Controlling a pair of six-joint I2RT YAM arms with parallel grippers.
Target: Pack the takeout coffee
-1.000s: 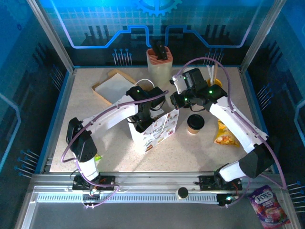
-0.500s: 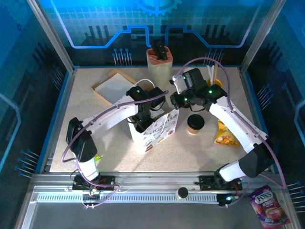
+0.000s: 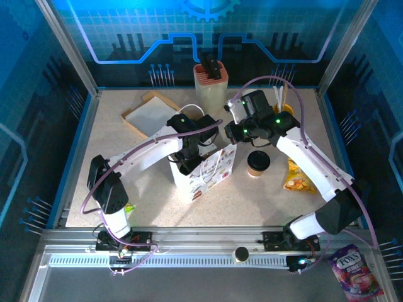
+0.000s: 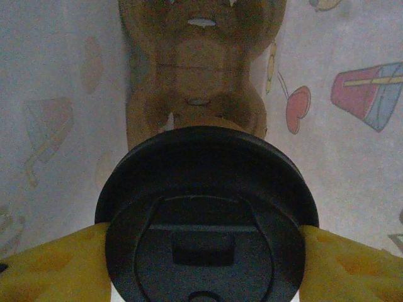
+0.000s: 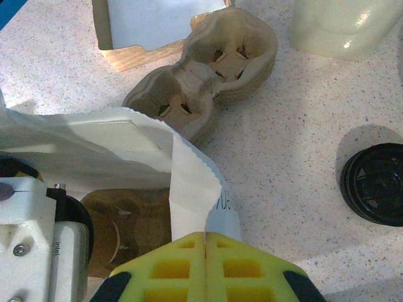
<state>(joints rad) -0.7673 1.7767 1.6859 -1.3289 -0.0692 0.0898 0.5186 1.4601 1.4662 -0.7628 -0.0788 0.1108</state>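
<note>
Your left gripper [image 4: 204, 267] clasps the first cup [image 4: 204, 201] inside the bag [image 3: 213, 171] — unreleased; right gripper [image 5: 205, 251] pinches the bag's rim; the second cup [image 3: 258, 162] waits outside.

A speckled beige table [image 3: 151, 201] sits inside an aluminium frame [image 3: 66, 44]. The back wall [image 3: 126, 31] glows blue with a grid and circuit pattern. Dark blue panels [image 3: 25, 126] close both sides.

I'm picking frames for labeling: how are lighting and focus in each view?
Top external: blue glow tints the enclosure, table evenly lit. Left wrist: dim inside the bag, coffee cup close and soft. Right wrist: bright and crisp; a black lid casts a soft shadow.
</note>
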